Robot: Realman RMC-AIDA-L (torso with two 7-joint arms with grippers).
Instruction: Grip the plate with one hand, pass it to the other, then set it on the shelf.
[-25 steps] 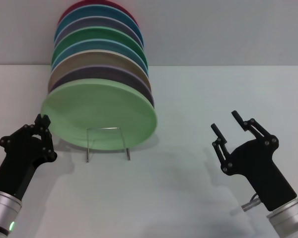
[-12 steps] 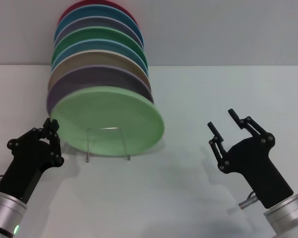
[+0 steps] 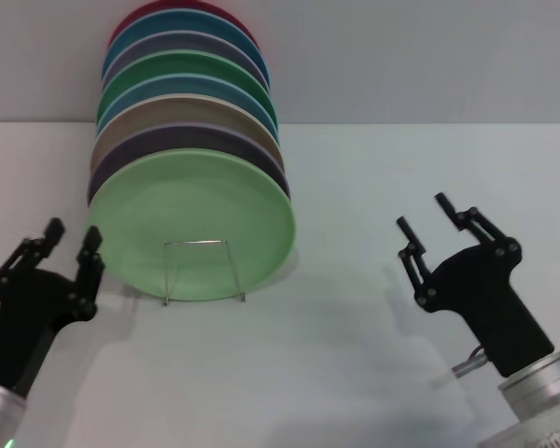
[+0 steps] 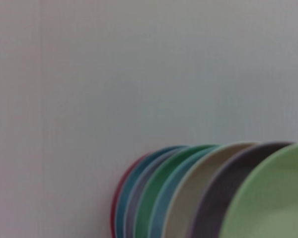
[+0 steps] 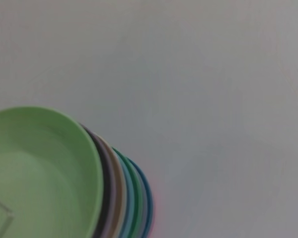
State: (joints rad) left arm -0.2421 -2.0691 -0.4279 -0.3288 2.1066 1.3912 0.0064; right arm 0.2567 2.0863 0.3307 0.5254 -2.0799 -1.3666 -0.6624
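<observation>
The light green plate (image 3: 194, 224) stands upright at the front of a row of plates, leaning back on them. The wire loop of the shelf (image 3: 196, 242) crosses its lower face. My left gripper (image 3: 74, 230) is open just beside the plate's left rim, with nothing between its fingers. Well off to the right, above the table, my right gripper (image 3: 422, 212) is open and empty. The left wrist view shows the plate (image 4: 275, 198) at one corner. The right wrist view shows the plate (image 5: 35, 168) with a bit of the shelf's wire (image 5: 1, 214).
Several other plates (image 3: 182, 93) stand on edge behind the green one: dark purple, beige, blue, emerald green, lilac, teal and red. The white table (image 3: 336, 355) stretches between the two arms, and a pale wall rises behind.
My left gripper held the plate's left rim and tilted it toward the rack. Now it has opened, let go and drawn back, and the plate rests against the row. The right gripper barely shifted.
</observation>
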